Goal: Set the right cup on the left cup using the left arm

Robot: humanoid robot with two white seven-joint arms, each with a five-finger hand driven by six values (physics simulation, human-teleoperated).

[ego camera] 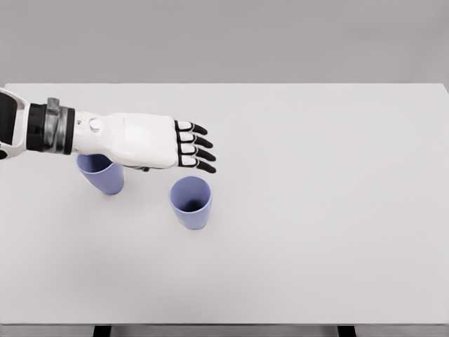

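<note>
L hand point(151, 140) open above 2 cups point(190, 202), holding nothing.

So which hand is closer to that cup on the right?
Left. The left hand hovers just up-left of the right cup, fingers close together, holding nothing. The right hand isn't in view.

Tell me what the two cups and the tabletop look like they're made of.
Right cup and left cup: likely plastic, matte lavender-blue, thin-walled with even colour and no glare. Table: smooth, matte pale grey surface, perhaps laminate or painted board. Being a simulator render, none of these materials is certain.
</note>
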